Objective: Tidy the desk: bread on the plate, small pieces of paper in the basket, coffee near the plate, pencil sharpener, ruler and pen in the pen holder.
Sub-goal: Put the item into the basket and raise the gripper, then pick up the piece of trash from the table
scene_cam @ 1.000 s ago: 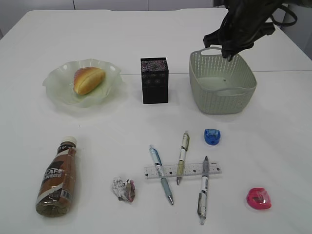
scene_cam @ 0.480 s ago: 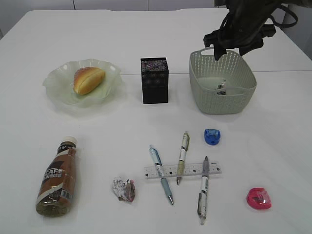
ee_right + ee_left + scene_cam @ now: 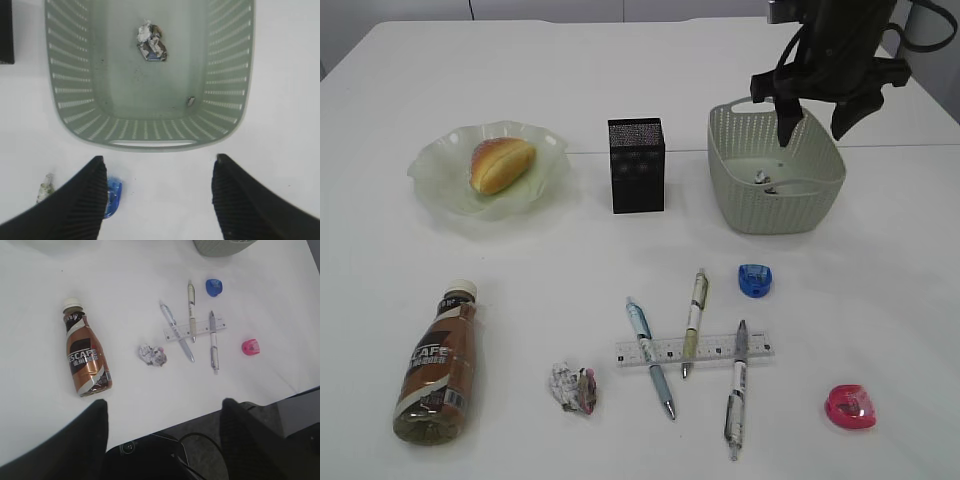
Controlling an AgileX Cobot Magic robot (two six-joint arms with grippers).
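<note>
**One paper wad in the basket, one on the desk**

The right claw (image 3: 817, 122) hangs above the far right of the desk (image 3: 880, 300), over the basket (image 3: 775, 205), its fingers (image 3: 82, 200) spread apart and empty. A crumpled paper wad (image 3: 151, 42) lies on the basket floor, with a tiny scrap (image 3: 191, 101) near one wall. The left claw (image 3: 162, 415) is above the near edge of the desk, fingers apart, holding nothing.

The bread (image 3: 502, 163) sits on the plate (image 3: 440, 190) at far left. The holder (image 3: 637, 165) stands between plate and basket. The coffee (image 3: 438, 365) lies on its side at near left. A second wad (image 3: 573, 388) rests to its right. Three pens (image 3: 650, 357) lie across the ruler (image 3: 695, 350) in the near middle. A blue sharpener (image 3: 755, 280) lies just in front of the basket, and a pink sharpener (image 3: 850, 407) lies at near right
</note>
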